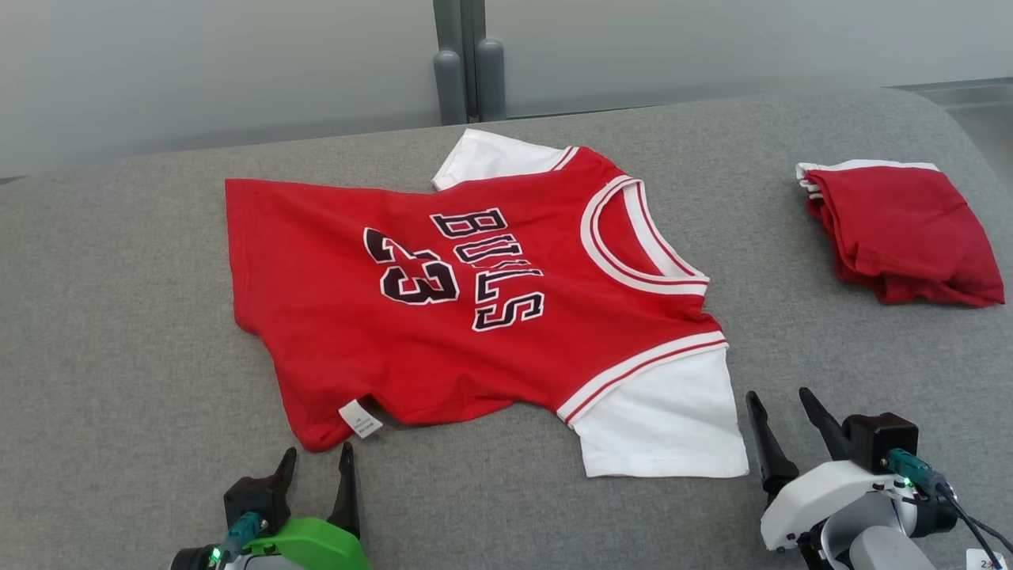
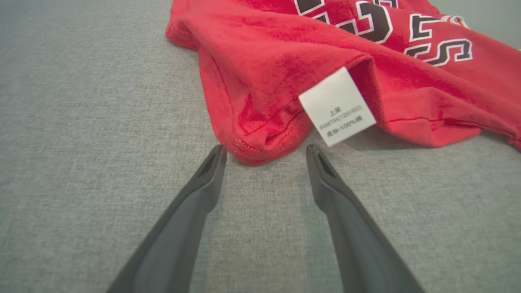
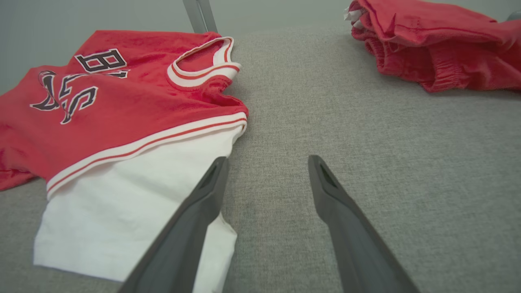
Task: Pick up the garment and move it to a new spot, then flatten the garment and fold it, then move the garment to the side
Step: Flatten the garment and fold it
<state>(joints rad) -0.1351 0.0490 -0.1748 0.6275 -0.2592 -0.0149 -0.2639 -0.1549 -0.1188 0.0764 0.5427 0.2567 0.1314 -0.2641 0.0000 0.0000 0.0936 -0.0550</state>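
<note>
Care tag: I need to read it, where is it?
The tag hangs at the jersey's near hem, lower left in the head view, just beyond the left hand.

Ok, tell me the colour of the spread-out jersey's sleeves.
White sleeves on a red jersey, with red-and-white striped trim. Best in the right wrist view.

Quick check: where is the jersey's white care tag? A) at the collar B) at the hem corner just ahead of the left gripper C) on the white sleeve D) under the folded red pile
B: the care tag sticks out of the jersey hem just beyond the left gripper.
</note>
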